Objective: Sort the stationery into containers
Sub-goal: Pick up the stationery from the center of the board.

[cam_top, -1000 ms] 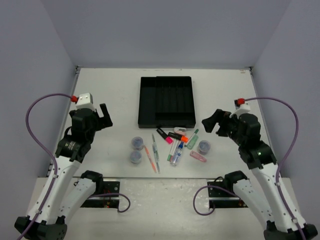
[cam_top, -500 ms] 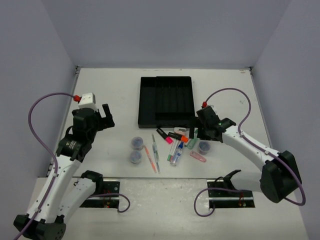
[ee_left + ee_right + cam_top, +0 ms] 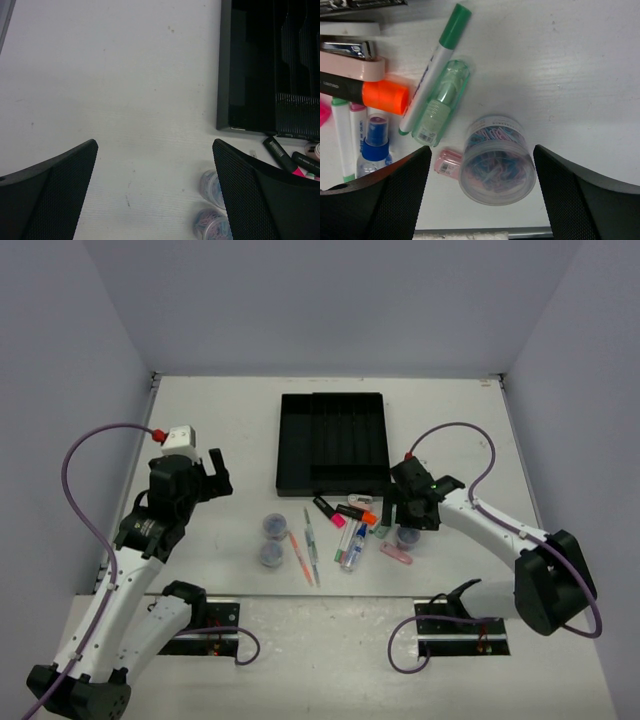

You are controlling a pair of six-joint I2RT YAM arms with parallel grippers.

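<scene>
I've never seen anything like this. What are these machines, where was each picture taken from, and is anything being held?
These are two robot arms bolted to the near edge of a table. The wide picture looks down from above and behind them; the other two come from a camera on each wrist, so the dark shapes at the bottom are that arm's own fingers. On the table lie a black slotted tray, pens, markers and two small pots of paper clips. The left tool is open over bare table, holding nothing. The right tool hangs open astride a third pot, apparently not gripping it.
</scene>
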